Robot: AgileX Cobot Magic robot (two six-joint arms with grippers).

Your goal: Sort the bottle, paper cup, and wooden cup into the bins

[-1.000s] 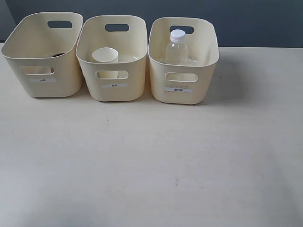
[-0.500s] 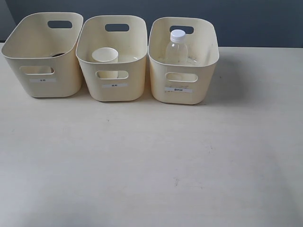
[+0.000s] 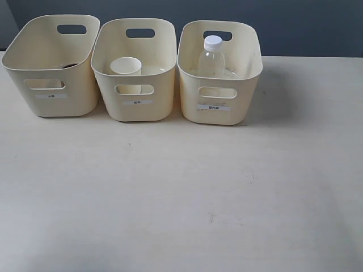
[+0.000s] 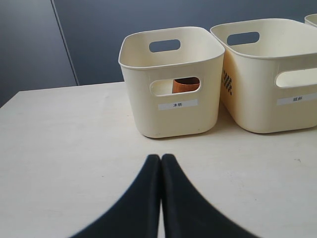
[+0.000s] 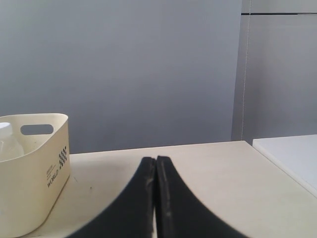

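Three cream bins stand in a row at the back of the table. The clear bottle [image 3: 212, 58] with its white cap stands upright in the right bin [image 3: 219, 113]. The white paper cup [image 3: 126, 67] sits in the middle bin [image 3: 136, 110]. Of the wooden cup [image 3: 69, 66] only a dark sliver shows in the left bin [image 3: 51, 105]; in the left wrist view its brown side [image 4: 185, 85] shows through that bin's [image 4: 173, 116] handle cut-out. My left gripper [image 4: 160, 158] is shut and empty, low over the table in front of that bin. My right gripper [image 5: 155, 160] is shut and empty, beside the right bin [image 5: 29, 188]. Neither gripper shows in the exterior view.
The pale wooden table [image 3: 181, 192] stretches in front of the bins. A dark grey wall [image 3: 306, 25] runs behind them. In the right wrist view a white surface [image 5: 292, 153] adjoins the table's right side.
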